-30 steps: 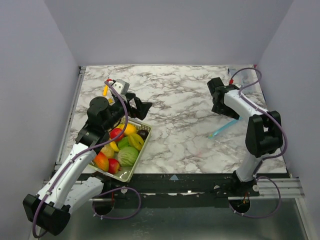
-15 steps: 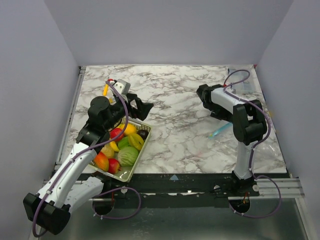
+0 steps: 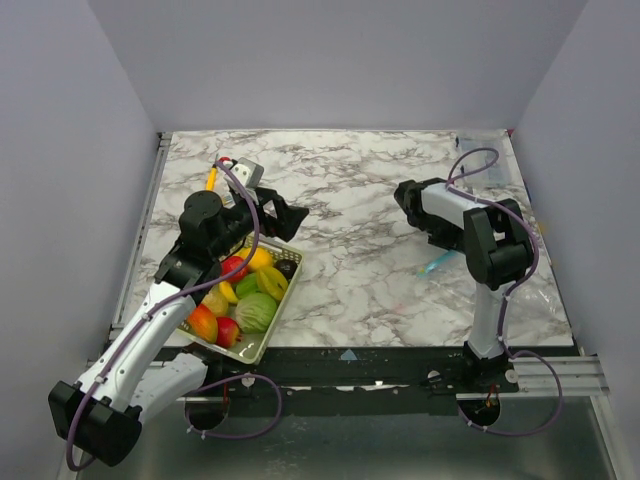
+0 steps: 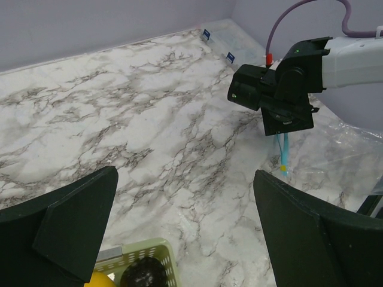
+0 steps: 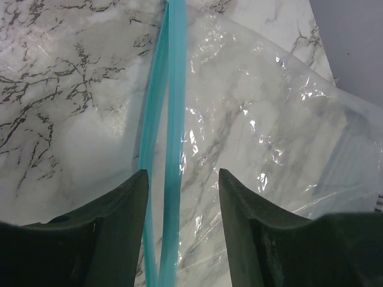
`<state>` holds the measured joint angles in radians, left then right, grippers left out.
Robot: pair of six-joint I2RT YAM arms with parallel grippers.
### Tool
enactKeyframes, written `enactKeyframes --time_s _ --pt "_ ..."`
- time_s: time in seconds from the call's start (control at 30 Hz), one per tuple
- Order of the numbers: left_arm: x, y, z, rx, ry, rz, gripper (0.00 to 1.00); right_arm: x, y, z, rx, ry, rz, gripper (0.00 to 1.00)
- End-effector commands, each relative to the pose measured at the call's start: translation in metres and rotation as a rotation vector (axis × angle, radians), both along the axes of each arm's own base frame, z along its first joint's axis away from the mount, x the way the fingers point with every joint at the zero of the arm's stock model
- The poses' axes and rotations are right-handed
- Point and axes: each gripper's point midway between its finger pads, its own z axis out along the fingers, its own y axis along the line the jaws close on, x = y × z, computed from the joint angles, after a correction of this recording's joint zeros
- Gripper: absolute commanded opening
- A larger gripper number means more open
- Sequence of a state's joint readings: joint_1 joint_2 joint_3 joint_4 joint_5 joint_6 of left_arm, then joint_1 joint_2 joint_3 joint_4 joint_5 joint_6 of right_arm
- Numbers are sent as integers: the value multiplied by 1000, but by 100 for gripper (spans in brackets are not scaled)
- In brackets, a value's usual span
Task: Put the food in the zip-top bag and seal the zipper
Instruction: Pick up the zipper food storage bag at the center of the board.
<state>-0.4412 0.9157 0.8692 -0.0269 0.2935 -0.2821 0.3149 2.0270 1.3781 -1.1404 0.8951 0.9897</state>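
Note:
The food [image 3: 246, 288], glossy red, yellow, green and orange toy pieces, lies in a pale green mesh basket [image 3: 262, 341] at the near left. My left gripper [image 3: 287, 214] hovers open and empty over the basket's far corner; in its wrist view [image 4: 184, 179] the basket corner [image 4: 143, 254] shows below. The clear zip-top bag [image 3: 525, 275] lies flat at the right. My right gripper [image 3: 438, 236] is half open and closing, pointing down just over the bag's mouth. In its wrist view [image 5: 182, 176] the teal zipper [image 5: 173, 119] runs between the fingers over the bag [image 5: 269, 119].
A small orange-yellow piece [image 3: 211, 180] lies on the marble table behind the left arm. The table's walls close in at the back and both sides. The right arm also shows in the left wrist view [image 4: 281, 98], with the zipper [image 4: 283, 154] under it.
The right arm has lowered its gripper a little over the bag's zipper. The left arm has barely moved.

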Motion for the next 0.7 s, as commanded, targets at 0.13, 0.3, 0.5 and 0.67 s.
enactKeyframes --time_s 0.13,0.3,0.5,0.67 --pt "-4 -8 5 -12 3 -42 98 -1 -9 -10 -65 -37 -15 41" --pt "-3 -9 4 -10 9 -44 98 2 -8 -1 -47 -91 -16 13" --pt "-2 -11 0 -8 22 -54 98 15 6 22 48 -199 55 0" --pt "-1 -13 -2 -9 32 -59 98 30 45 28 259 -258 310 0"
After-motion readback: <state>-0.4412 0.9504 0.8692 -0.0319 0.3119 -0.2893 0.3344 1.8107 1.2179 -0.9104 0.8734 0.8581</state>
